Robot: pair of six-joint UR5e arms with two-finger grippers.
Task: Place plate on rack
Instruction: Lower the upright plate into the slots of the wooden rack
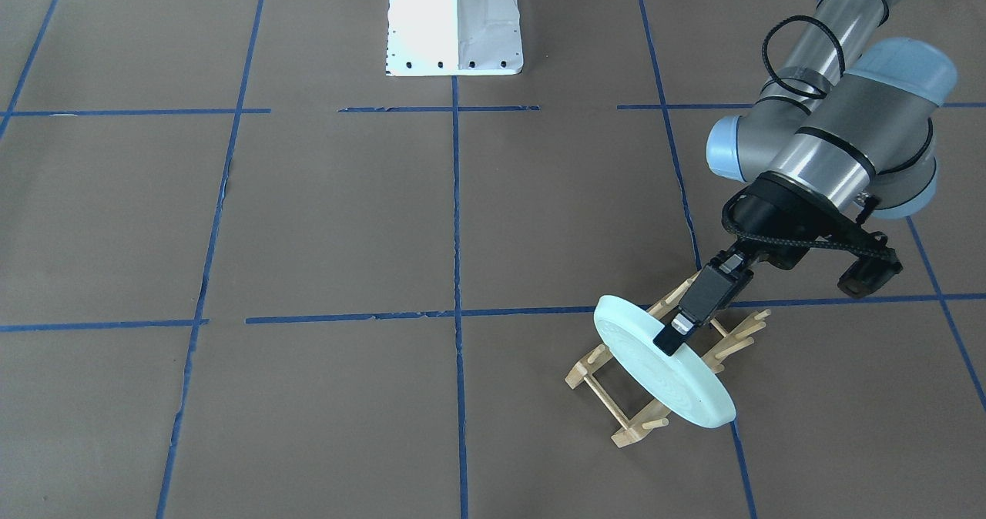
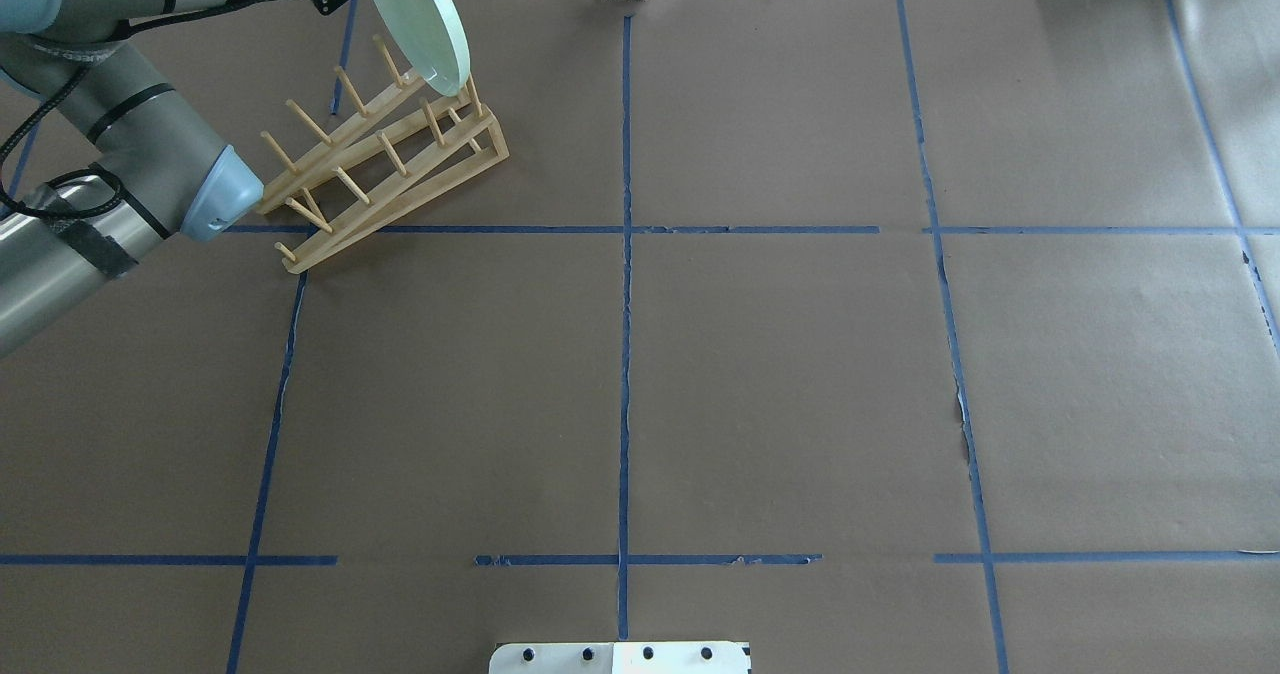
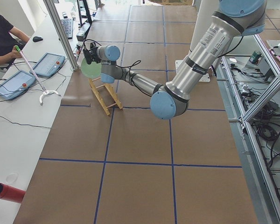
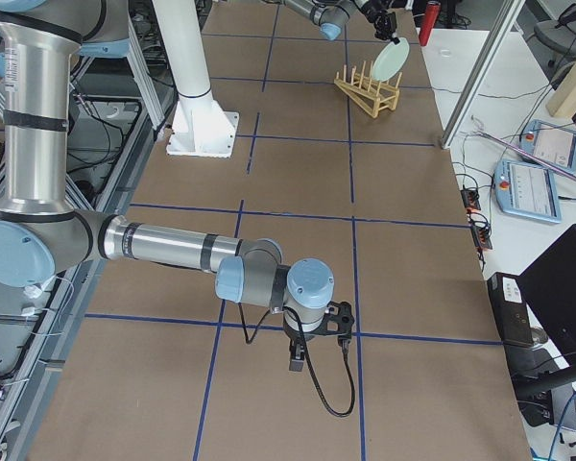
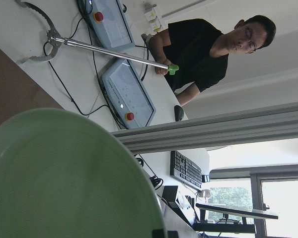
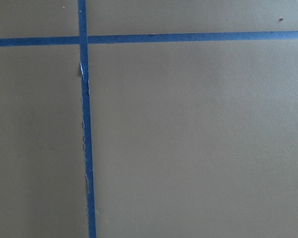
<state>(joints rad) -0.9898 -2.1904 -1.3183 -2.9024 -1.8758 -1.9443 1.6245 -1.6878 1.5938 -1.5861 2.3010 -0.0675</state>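
Observation:
My left gripper point(image 1: 678, 333) is shut on the top rim of the pale mint-green plate point(image 1: 664, 376), which it holds on edge and tilted. The plate's lower edge is at the end of the light-wood rack point(image 1: 630, 433) farthest from my base. I cannot tell whether it rests on the rails. The plate point(image 2: 425, 24) and rack point(image 2: 400, 169) sit at the table's far left in the overhead view. The plate point(image 5: 64, 178) fills the lower left of the left wrist view. My right gripper point(image 4: 302, 355) points down at bare table, far from the rack; I cannot tell whether it is open.
My white base point(image 1: 454, 18) stands at the table's near middle edge. Beyond the table's far edge are an operator point(image 3: 0, 37) holding a grabber stick, two control tablets point(image 3: 49, 64), and a red cylinder point(image 3: 7, 192). Blue tape lines grid the brown table.

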